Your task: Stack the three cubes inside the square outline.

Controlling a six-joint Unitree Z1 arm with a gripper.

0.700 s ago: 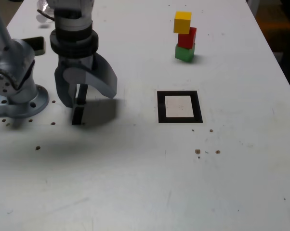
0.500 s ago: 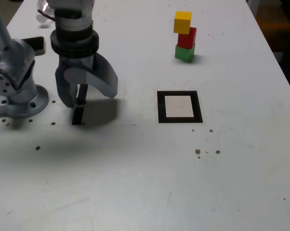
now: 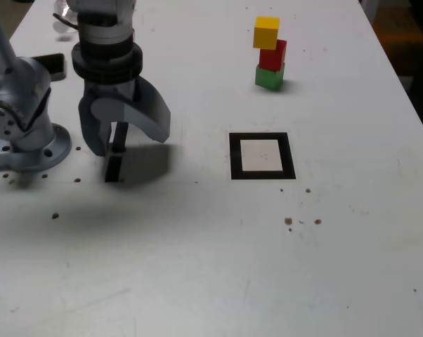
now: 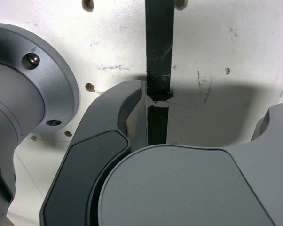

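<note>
White table (image 3: 197, 267), scattered specks; gripper (image 3: 124, 137) released (over black tape strip (image 3: 113, 168))

The grey robot arm (image 3: 15, 91) is cut off at the exterior view's 10 o'clock edge; its gripper (image 3: 124, 137) hides part of the short black tape strip (image 3: 114, 168).

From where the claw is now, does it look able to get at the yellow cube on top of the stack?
Probably yes. The claw is open and empty, above a black tape strip. The yellow cube tops the red cube and green cube, and only bare table lies between. Actual reach is uncertain.
</note>
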